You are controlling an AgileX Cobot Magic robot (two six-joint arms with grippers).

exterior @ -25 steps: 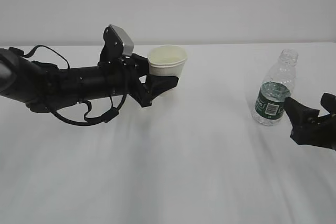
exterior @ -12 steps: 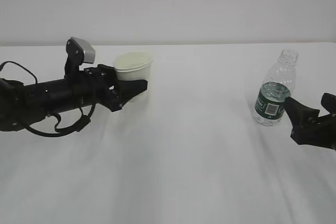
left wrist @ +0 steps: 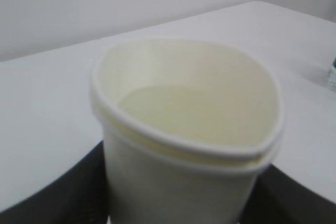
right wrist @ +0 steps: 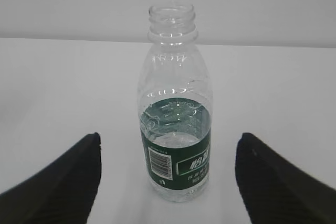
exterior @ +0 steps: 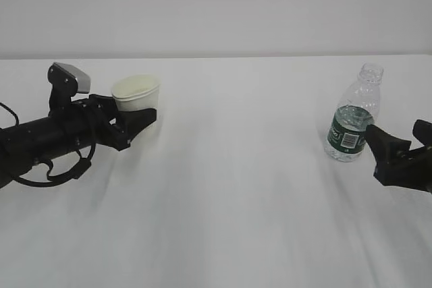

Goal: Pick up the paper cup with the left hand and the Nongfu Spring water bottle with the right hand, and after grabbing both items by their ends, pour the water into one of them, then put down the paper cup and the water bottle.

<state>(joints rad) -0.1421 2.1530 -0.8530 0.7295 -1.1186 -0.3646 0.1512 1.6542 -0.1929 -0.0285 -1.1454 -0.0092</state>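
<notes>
The paper cup [exterior: 136,92] sits upright between the black fingers of the left hand [exterior: 128,121], squeezed out of round: in the left wrist view the cup [left wrist: 184,145] shows a pinched, almost teardrop rim with a pale disc of water [left wrist: 189,111] low inside. The hand [left wrist: 178,203] grips it around the lower wall, jaws partly spread to the cup's width. From the exterior camera I can't tell whether its base touches the white table [exterior: 229,187] or hangs just above.

Well away from the cup, on the far side of the table, the Nongfu Spring water bottle [exterior: 353,114] stands upright and uncapped, free of any grip. The right hand [exterior: 398,160] sits just to the right of it; in the right wrist view both fingers [right wrist: 58,177] stand wide apart either side of the bottle [right wrist: 176,129], touching nothing.

By my reading the bottle is already set down and the cup is in the put-down step. To do it well: keep the cup level, get the base flat on the table, then ease the squeeze off slowly, since thin paper springs back and can slop water.

Textures: matte cream paper with a rolled lip; clear ribbed plastic with a glossy dark green label and white barcode; a smooth, featureless tabletop.
</notes>
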